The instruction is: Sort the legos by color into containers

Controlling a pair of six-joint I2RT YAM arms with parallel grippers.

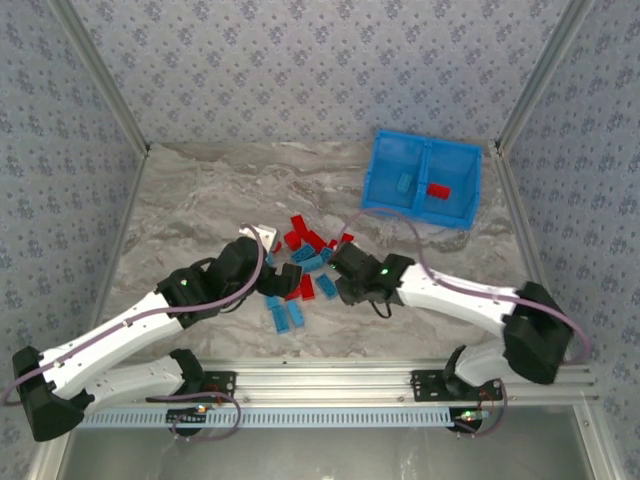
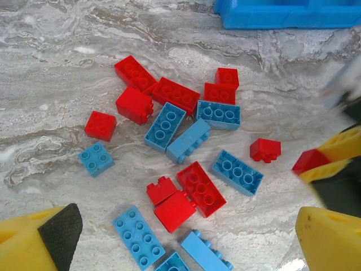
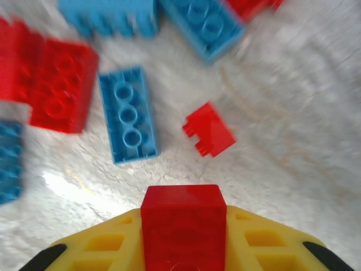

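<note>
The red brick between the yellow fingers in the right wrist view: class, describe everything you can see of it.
The red brick is bright, glossy plastic, turning one smooth, squarish face to the camera. It sits clamped in the right pincer, a yellow finger against each side, its top edge poking beyond them. It touches no other brick; the nearest, a small red piece, lies apart on the marbled table. It hangs above the table.
</note>
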